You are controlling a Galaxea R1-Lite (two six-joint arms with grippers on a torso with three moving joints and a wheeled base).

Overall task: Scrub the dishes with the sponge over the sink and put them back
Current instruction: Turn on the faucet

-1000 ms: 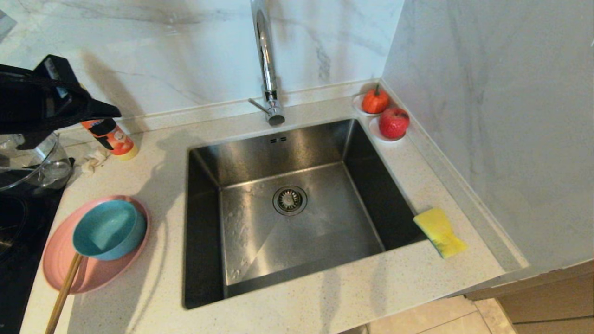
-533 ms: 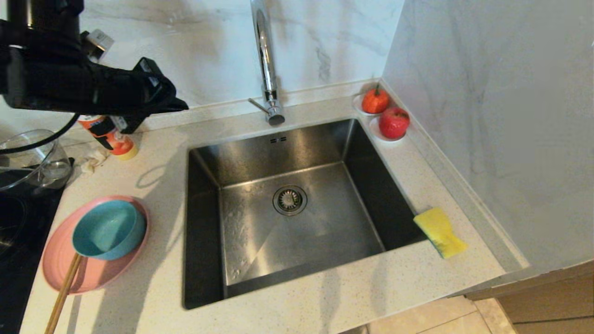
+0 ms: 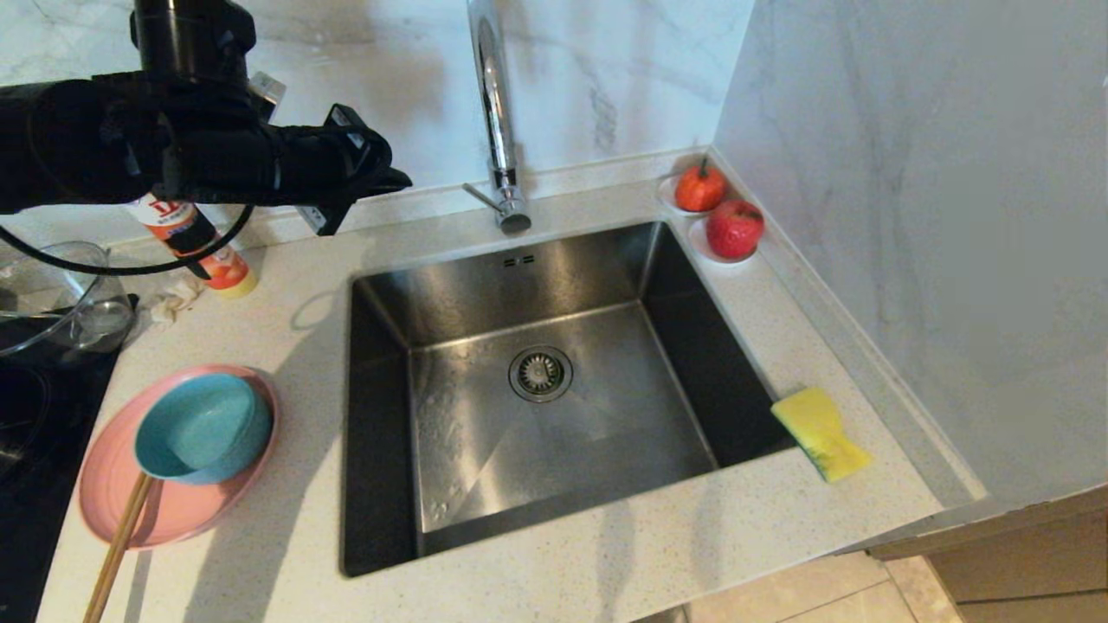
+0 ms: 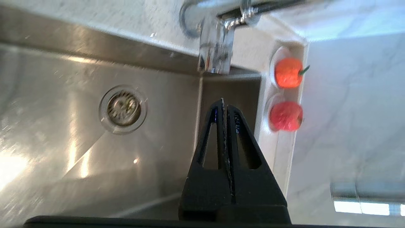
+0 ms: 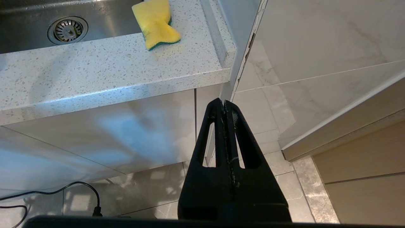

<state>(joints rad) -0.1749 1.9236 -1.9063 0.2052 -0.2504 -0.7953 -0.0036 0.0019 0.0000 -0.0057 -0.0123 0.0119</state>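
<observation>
A teal-blue bowl point(image 3: 203, 428) sits inside a pink plate point(image 3: 112, 502) on the counter left of the steel sink point(image 3: 537, 381). The yellow sponge point(image 3: 820, 433) lies on the counter at the sink's right rim, also in the right wrist view point(image 5: 155, 22). My left gripper point(image 3: 394, 180) is shut and empty, held high above the counter at the sink's back left corner, pointing toward the faucet point(image 3: 495, 112); the left wrist view shows it point(image 4: 224, 103) over the basin point(image 4: 63, 133). My right gripper point(image 5: 223, 102) hangs shut and empty higher than the counter and out past its front edge, above the floor.
Wooden chopsticks point(image 3: 117, 549) rest against the plate. An orange bottle point(image 3: 195, 247), a glass bowl point(image 3: 52, 294) and a dark cooktop point(image 3: 26, 433) stand at the left. Two white saucers with red fruit point(image 3: 718, 212) sit in the back right corner by the marble wall.
My left arm has swung in from the far left toward the faucet, sinking lower above the counter. Its gripper stays shut. The dishes, sponge and right arm have not moved.
</observation>
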